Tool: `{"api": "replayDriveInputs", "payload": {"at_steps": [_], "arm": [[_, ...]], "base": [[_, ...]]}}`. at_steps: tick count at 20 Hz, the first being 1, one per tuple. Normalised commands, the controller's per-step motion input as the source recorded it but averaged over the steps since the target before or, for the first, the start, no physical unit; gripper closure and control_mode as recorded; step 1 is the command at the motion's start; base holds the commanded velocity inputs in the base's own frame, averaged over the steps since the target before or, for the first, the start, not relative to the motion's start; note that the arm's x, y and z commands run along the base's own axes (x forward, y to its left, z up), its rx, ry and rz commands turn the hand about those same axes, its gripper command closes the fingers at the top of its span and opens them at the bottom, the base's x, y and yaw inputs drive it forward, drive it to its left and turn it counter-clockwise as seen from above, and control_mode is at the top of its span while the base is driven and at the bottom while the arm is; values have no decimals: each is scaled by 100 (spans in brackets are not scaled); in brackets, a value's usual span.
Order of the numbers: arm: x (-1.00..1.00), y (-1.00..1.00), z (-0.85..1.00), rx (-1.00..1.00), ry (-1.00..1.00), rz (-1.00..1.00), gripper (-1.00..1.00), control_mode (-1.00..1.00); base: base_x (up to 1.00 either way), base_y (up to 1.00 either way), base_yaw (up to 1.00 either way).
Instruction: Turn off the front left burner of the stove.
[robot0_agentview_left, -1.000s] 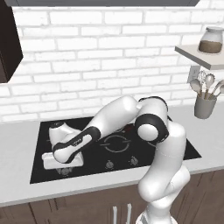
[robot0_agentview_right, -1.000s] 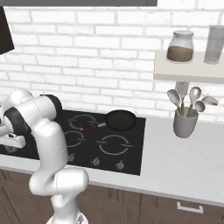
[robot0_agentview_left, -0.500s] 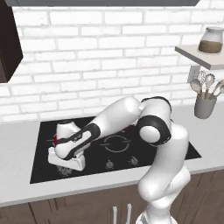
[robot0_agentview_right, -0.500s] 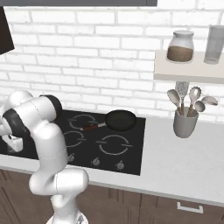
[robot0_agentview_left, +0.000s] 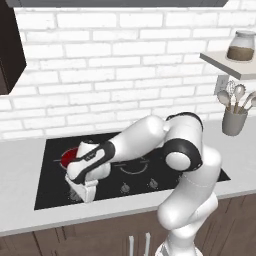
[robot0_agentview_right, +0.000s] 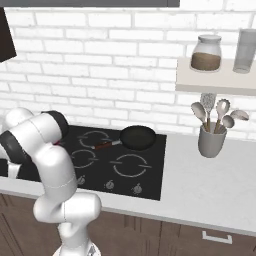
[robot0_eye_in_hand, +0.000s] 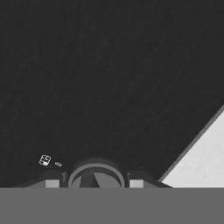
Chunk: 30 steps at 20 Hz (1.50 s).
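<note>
Left base view: the stove (robot0_agentview_left: 55, 187) is seen as a black glass plate set in the grey counter (robot0_agentview_left: 20, 165), across the lower middle of the frame. The front left burner (robot0_agentview_left: 66, 157) shows as a bright red patch in the left part of the glass, partly hidden behind the white hand. The jaws (robot0_agentview_left: 86, 194) are pointed down at the front edge of the stove, at the lower left of the frame, where the row of knobs is placed.

In the hand view, a round knob (robot0_eye_in_hand: 96, 176) is seen at the bottom centre, between the two dark fingertips (robot0_eye_in_hand: 51, 181), which stand apart on both sides of it. Whether they press on it cannot be told.

In the right base view, a black pan (robot0_agentview_right: 137, 137) is seen on the rear of the stove, and a grey utensil holder (robot0_agentview_right: 211, 140) stands on the counter at the right.
</note>
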Motion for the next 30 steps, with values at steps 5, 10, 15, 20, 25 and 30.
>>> {"api": "replayDriveInputs", "payload": {"at_steps": [5, 10, 15, 20, 25, 30], "arm": [[14, 0, 0, 0, 7, -72, 100, -100], [29, 0, 0, 0, 13, -76, 100, -100], [45, 0, 0, 0, 20, -76, 100, -100], [44, 0, 0, 0, 22, -78, 100, -100], [46, 1, 0, 0, 20, -79, 100, -100], [43, 6, 0, 0, 23, -79, 100, -100]], "base": [[0, 0, 0], [0, 0, 0], [0, 0, 0], [0, 0, 0], [0, 0, 0], [0, 0, 0]]}}
